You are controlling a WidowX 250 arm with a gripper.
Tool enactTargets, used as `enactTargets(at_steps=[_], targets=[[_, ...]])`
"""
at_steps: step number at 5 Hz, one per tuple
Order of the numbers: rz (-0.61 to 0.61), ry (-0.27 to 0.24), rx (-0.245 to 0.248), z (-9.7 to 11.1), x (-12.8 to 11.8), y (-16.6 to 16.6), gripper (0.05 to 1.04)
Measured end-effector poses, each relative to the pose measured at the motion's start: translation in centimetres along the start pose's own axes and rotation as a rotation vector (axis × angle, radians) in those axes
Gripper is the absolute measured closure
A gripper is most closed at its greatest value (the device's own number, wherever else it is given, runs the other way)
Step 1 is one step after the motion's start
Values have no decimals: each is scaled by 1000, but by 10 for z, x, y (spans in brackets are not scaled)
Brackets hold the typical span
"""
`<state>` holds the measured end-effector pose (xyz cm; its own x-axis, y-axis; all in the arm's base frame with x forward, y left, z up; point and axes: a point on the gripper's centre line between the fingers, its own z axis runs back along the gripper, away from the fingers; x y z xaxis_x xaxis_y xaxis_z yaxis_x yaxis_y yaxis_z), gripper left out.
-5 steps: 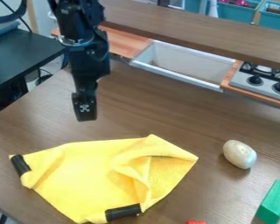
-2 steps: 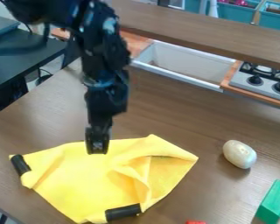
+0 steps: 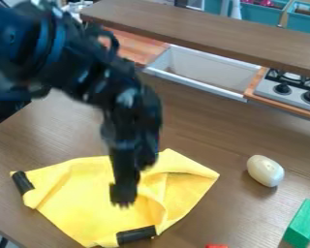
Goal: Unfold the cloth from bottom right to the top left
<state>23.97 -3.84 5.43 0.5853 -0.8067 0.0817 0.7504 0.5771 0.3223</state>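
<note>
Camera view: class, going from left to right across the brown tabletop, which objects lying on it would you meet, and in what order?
Wide yellow cloth → small red object at the bottom edge → pale egg-shaped object → green rectangular block

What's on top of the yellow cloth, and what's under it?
The cloth has black tubes at its left corner and lower edge; the gripper is over its middle, contact unclear. Whatever lies beneath is covered.

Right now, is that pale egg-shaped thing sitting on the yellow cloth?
No, the pale egg-shaped thing rests on the brown table, to the right of the yellow cloth.
</note>
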Motion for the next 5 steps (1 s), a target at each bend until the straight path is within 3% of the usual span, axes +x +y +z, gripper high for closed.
enactTargets(at_steps=[1, 2, 3, 5], targets=[[6, -47, 87, -3, 16, -19, 83], [43, -62, 130, -15, 24, -31, 83], [73, -74, 147, -28, 28, -40, 83], [73, -77, 124, -40, 31, -49, 83]])
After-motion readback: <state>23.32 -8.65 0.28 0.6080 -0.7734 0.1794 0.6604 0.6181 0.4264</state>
